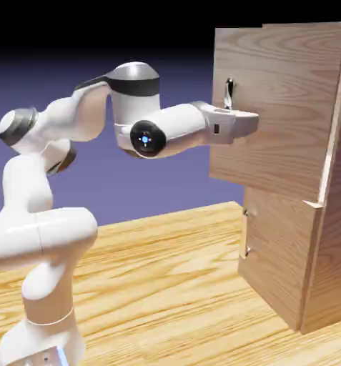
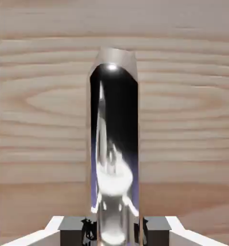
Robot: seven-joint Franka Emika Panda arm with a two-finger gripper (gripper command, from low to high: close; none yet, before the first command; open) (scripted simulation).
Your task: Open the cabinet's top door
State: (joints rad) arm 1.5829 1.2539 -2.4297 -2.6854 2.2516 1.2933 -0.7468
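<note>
The cabinet (image 1: 330, 236) stands at the exterior view's right, a tall wood-grain box. Its top door (image 1: 287, 107) carries a slim vertical silver handle (image 1: 229, 91) near its left edge. My white hand (image 1: 234, 123) is pressed up to that door just below the handle's visible top, and the fingers are hidden behind it. In the hand view the shiny handle (image 2: 114, 144) runs up the middle over the door's wood (image 2: 183, 120). My gripper (image 2: 115, 231) is shut on the handle, a dark fingertip (image 2: 87, 230) on each side of it.
The lower door (image 1: 273, 250) with two small fittings on its left edge sits under the top door. A wood-grain table (image 1: 166, 286) carries the cabinet and my arm's base (image 1: 44, 314).
</note>
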